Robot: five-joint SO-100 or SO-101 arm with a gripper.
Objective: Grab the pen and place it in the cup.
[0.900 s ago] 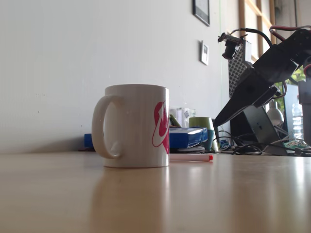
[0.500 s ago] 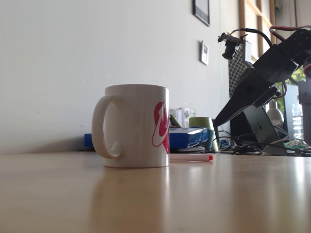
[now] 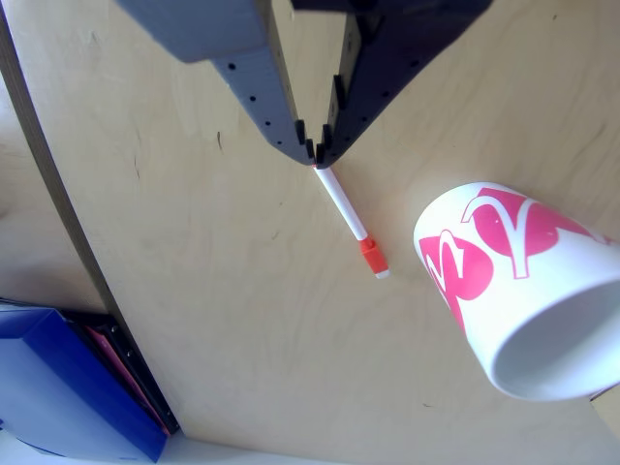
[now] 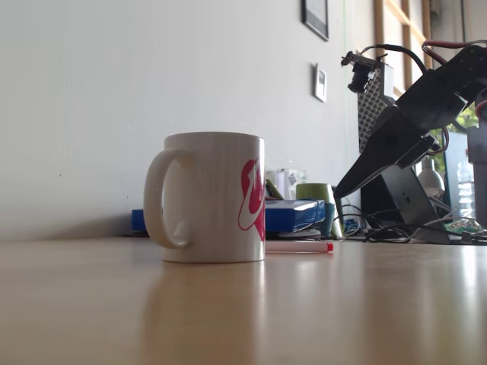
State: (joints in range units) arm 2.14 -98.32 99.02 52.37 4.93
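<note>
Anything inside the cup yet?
Nothing shows in the cup: white inner wall only, though its bottom is out of sight. The pen lies on the table beside it, under the pincer.

Pale wooden table (image 4: 228, 319) against a plain white wall (image 4: 114, 91), dark picture frame (image 4: 315, 15) high up.

Cup (image 3: 504, 281): white, pink heart shapes outlined white. Pen (image 3: 349, 219): white barrel, orange-red cap, white tip. Gripper (image 3: 316, 147): grey and black. Table (image 3: 194, 291): pale wood grain. Folder (image 3: 58, 387): blue.
</note>
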